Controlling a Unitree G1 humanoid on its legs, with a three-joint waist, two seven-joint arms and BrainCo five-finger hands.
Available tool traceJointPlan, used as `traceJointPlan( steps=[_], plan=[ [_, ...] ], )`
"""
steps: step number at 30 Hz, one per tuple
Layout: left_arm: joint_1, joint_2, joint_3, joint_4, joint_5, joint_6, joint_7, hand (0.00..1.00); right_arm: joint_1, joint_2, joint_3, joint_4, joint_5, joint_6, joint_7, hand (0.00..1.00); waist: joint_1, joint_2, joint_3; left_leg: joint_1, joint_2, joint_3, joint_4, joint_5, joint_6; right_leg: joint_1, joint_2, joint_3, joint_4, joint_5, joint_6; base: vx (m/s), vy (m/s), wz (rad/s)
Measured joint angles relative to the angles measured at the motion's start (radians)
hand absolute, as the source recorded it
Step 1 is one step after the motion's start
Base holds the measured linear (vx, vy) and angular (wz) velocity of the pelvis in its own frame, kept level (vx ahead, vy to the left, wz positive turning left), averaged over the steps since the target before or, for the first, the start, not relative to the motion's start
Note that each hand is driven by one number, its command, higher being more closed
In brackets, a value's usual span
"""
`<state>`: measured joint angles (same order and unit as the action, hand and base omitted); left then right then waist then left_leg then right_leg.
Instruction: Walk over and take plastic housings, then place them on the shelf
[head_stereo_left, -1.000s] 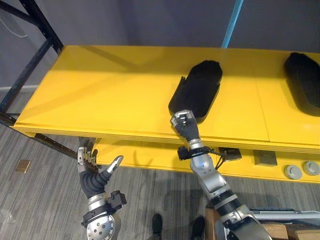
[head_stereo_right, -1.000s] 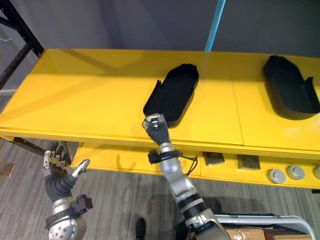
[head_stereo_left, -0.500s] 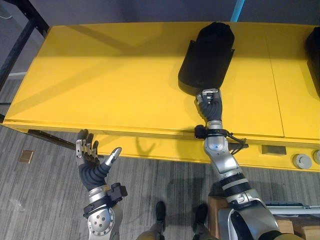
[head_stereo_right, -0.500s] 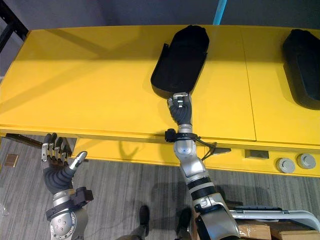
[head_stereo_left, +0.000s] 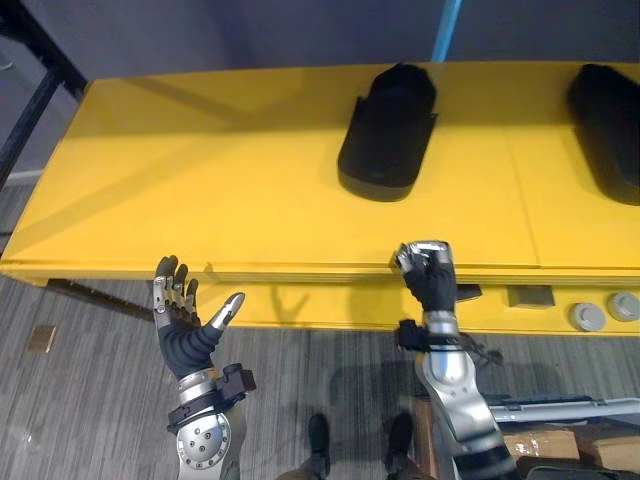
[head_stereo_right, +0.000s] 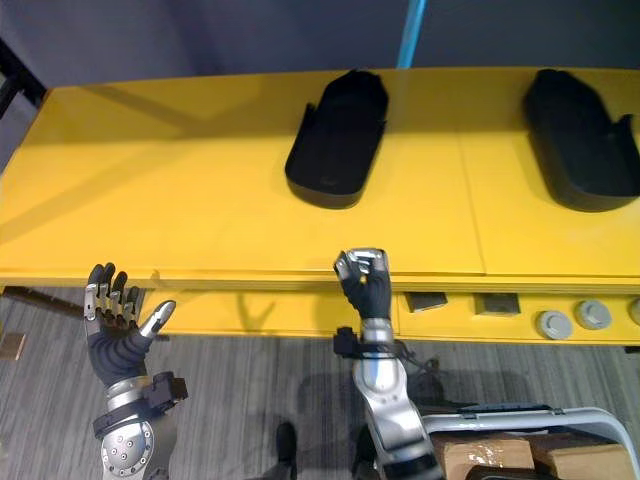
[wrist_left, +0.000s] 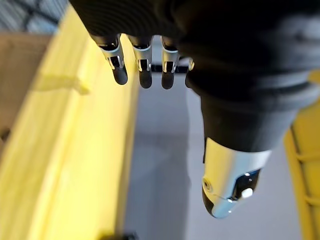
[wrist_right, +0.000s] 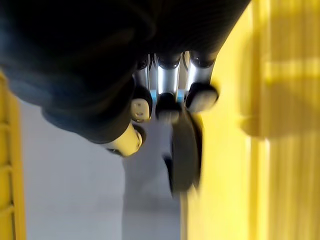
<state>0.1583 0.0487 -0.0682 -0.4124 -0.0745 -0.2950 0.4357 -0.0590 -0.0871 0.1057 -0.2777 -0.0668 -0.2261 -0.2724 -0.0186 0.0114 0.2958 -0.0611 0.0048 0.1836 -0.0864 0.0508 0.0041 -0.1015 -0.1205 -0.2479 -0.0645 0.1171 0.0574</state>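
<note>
1. A long yellow shelf (head_stereo_left: 230, 190) runs right across in front of the robot.
2. One black plastic housing (head_stereo_left: 388, 130) lies on the shelf, near the back. Its open side faces up and its wide, flat end points at the robot.
3. A second black plastic housing (head_stereo_left: 608, 130) lies on the same shelf, far off to the right. The two are well apart.
4. The right hand (head_stereo_left: 427, 277) is up at the front edge of the shelf, with bare yellow shelf between it and the first housing. It does not touch the housing.
5. The right hand's fingers (wrist_right: 200, 95) are curled in toward the thumb, like a loose fist. There is nothing in them.
6. The left hand (head_stereo_left: 183, 325) is held up in the air on the left, in front of the shelf and lower than its top. It is over the grey floor (head_stereo_left: 90, 400).
7. The left hand's fingers (wrist_left: 142, 70) are straight and side by side, and the thumb (wrist_left: 230, 190) sticks out to the side. This hand has nothing in it and touches nothing.
8. A lower yellow shelf (head_stereo_left: 300, 305) sits under the top one. On its right part are two small grey blocks (head_stereo_left: 530, 296) and three round grey pieces (head_stereo_left: 586, 316).
9. A thin blue post (head_stereo_left: 445, 30) stands behind the shelf, just past the first housing.
10. Brown cardboard boxes (head_stereo_right: 500, 462) sit in a grey bin at the lower right.
</note>
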Motion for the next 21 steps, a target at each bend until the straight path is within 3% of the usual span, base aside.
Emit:
traceJointPlan(
  steps=[4, 5, 6, 7, 9, 10, 11, 13, 15, 17, 18, 19, 20, 21],
  plan=[
    [-0.004, 0.005, -0.009, 0.001, 0.022, 0.006, -0.005, 0.00, 0.112, 0.003, -0.137, -0.067, -0.001, -0.012, 0.013, 0.00, -0.029, -0.045, -0.060, 0.072, 0.025, 0.112, 0.018, -0.041, -0.007, 0.021, 0.032, 0.119, 0.004, 0.000, -0.001, 0.02, -0.011, -0.91],
    [-0.004, 0.004, -0.009, 0.004, 0.022, 0.006, -0.005, 0.00, 0.141, 0.002, -0.172, -0.067, -0.001, -0.014, 0.016, 0.00, -0.032, -0.048, -0.083, 0.092, 0.045, 0.170, 0.089, -0.100, -0.015, 0.036, 0.050, 0.191, 0.010, 0.000, -0.001, 0.03, -0.006, -1.37],
    [-0.003, 0.004, -0.007, 0.004, 0.022, 0.006, -0.005, 0.00, 0.152, 0.000, -0.181, -0.066, -0.001, -0.014, 0.017, 0.00, -0.032, -0.048, -0.092, 0.089, 0.057, 0.185, 0.142, -0.131, -0.017, 0.035, 0.060, 0.226, 0.017, 0.000, -0.001, 0.05, -0.015, -1.74],
    [-0.001, -0.001, 0.004, 0.005, 0.022, 0.005, -0.005, 0.00, 0.160, -0.010, -0.185, -0.065, 0.000, -0.014, 0.017, 0.00, -0.032, -0.040, -0.098, 0.077, 0.089, 0.178, 0.269, -0.202, -0.026, 0.035, 0.081, 0.297, 0.038, 0.000, -0.001, 0.05, -0.018, -1.56],
    [-0.001, -0.005, 0.014, 0.011, 0.022, 0.006, -0.006, 0.00, 0.175, -0.037, -0.185, -0.064, 0.000, -0.014, 0.018, 0.00, -0.039, -0.029, -0.107, 0.049, 0.109, 0.063, 0.410, -0.270, -0.027, 0.027, 0.113, 0.377, 0.060, -0.002, -0.004, 0.03, 0.002, -1.65],
    [0.002, -0.010, 0.014, 0.014, 0.021, 0.005, -0.006, 0.00, 0.193, -0.048, -0.189, -0.061, 0.000, -0.014, 0.022, 0.00, -0.038, -0.019, -0.113, 0.029, 0.099, -0.123, 0.511, -0.319, -0.041, 0.007, 0.142, 0.457, 0.091, -0.011, -0.003, -0.02, 0.066, -1.92],
    [0.001, -0.017, 0.011, 0.027, 0.021, 0.005, -0.007, 0.00, 0.221, -0.056, -0.215, -0.064, 0.001, -0.014, 0.032, 0.00, -0.041, -0.001, -0.123, 0.023, 0.076, -0.306, 0.570, -0.364, -0.087, -0.027, 0.177, 0.515, 0.150, -0.036, 0.004, -0.04, 0.101, -1.83],
    [-0.007, -0.029, 0.002, 0.048, 0.021, 0.006, -0.011, 0.00, 0.301, -0.041, -0.281, -0.068, 0.005, -0.014, 0.046, 0.00, -0.074, 0.008, -0.144, 0.048, 0.035, -0.440, 0.576, -0.409, -0.097, -0.078, 0.202, 0.579, 0.232, -0.061, 0.026, -0.08, 0.189, -1.17],
    [-0.048, -0.039, -0.016, 0.066, 0.022, 0.005, -0.014, 0.00, 0.399, -0.009, -0.339, -0.105, 0.011, -0.013, 0.060, 0.00, -0.102, 0.004, -0.147, 0.052, 0.014, -0.407, 0.552, -0.442, -0.051, -0.123, 0.204, 0.638, 0.251, -0.045, 0.055, -0.14, 0.259, -1.02],
    [-0.075, -0.023, -0.039, 0.081, 0.022, 0.005, -0.019, 0.00, 0.458, 0.024, -0.325, -0.151, 0.020, -0.012, 0.066, 0.00, -0.098, -0.017, -0.144, 0.034, 0.003, -0.283, 0.550, -0.454, -0.028, -0.145, 0.194, 0.726, 0.180, 0.052, 0.084, -0.24, 0.275, -1.61],
    [-0.079, -0.013, -0.053, 0.082, 0.025, 0.005, -0.028, 0.00, 0.449, 0.032, -0.297, -0.169, 0.019, -0.013, 0.068, 0.00, -0.096, -0.016, -0.145, 0.006, 0.011, -0.187, 0.556, -0.441, 0.014, -0.141, 0.183, 0.724, 0.041, 0.208, 0.092, -0.35, 0.187, -2.25],
    [-0.110, -0.013, -0.057, 0.103, 0.031, 0.005, -0.040, 0.00, 0.424, 0.048, -0.283, -0.162, 0.016, -0.013, 0.065, 0.00, -0.082, -0.016, -0.142, -0.007, 0.026, -0.087, 0.524, -0.425, 0.028, -0.157, 0.161, 0.497, 0.029, 0.244, 0.040, -0.35, 0.125, -2.26],
    [-0.129, -0.017, -0.057, 0.117, 0.031, 0.005, -0.046, 0.00, 0.410, 0.054, -0.281, -0.154, 0.015, -0.013, 0.062, 0.00, -0.073, -0.015, -0.140, -0.010, 0.038, -0.042, 0.506, -0.407, 0.032, -0.168, 0.148, 0.374, 0.079, 0.180, -0.011, -0.38, 0.146, -2.11],
    [-0.151, -0.022, -0.055, 0.127, 0.030, 0.005, -0.047, 0.00, 0.381, 0.059, -0.272, -0.122, -0.003, -0.013, 0.058, 0.00, -0.062, -0.007, -0.139, -0.012, 0.057, 0.037, 0.461, -0.372, 0.032, -0.181, 0.120, 0.239, 0.192, 0.057, -0.049, -0.29, 0.142, -1.93]
  ],
)
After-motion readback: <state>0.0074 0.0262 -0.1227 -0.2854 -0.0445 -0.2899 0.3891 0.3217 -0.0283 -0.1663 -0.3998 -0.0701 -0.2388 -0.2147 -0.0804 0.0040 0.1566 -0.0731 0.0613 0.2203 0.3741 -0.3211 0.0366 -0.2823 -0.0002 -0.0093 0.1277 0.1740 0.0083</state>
